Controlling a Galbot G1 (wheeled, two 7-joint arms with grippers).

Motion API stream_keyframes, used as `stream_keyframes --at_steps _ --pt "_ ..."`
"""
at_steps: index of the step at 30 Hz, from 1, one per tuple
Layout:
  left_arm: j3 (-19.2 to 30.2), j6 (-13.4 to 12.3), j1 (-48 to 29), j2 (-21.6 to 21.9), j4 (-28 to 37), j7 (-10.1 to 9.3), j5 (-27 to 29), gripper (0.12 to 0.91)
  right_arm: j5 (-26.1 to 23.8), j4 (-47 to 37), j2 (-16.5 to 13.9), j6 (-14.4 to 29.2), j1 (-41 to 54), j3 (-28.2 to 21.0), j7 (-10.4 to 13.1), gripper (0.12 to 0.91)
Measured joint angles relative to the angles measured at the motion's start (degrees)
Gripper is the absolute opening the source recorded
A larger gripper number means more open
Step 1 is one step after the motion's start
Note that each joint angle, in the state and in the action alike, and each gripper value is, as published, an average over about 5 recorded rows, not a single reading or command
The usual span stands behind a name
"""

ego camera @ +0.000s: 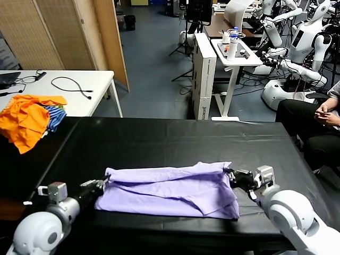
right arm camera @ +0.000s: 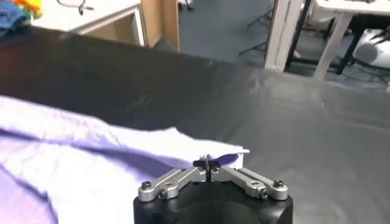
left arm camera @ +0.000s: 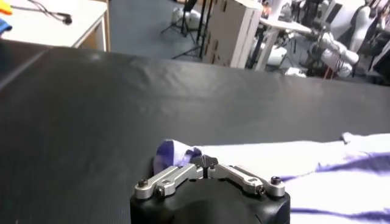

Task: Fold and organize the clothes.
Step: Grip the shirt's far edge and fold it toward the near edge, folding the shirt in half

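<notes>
The pale lavender T-shirt (ego camera: pixel 170 190) lies folded into a wide band on the black table (ego camera: pixel 175 141), near its front edge. My left gripper (ego camera: pixel 104 184) is shut on the shirt's left end, which shows bunched at the fingertips in the left wrist view (left arm camera: pixel 173 153). My right gripper (ego camera: pixel 231 176) is shut on the shirt's upper right corner, seen in the right wrist view (right arm camera: pixel 183 143). Both grippers sit low at the table surface. The left gripper (left arm camera: pixel 206 163) and the right gripper (right arm camera: pixel 207 164) each have their jaws closed together.
A bright orange garment (ego camera: pixel 26 119) and a blue-striped cloth (ego camera: pixel 54 117) lie at the table's far left. A white desk (ego camera: pixel 69 93) with cables stands behind. A seated person (ego camera: pixel 313 119) is at the far right, a white stand (ego camera: pixel 212 79) behind the table.
</notes>
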Motion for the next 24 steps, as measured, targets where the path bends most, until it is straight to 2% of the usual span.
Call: stream_keyframes --at_steps 13,24 --pt "-0.56 -0.36 1.35 -0.7 1.51 -0.02 0.95 0.146 -1.65 1.49 0.37 0.02 -5.39 2.05 -0.56 0.14" --pt "-0.78 1.25 3.95 -2.15 -0.53 -0.1 2.81 0.146 -2.03 3.32 0.49 0.01 -8.8 3.19 -0.39 0.153"
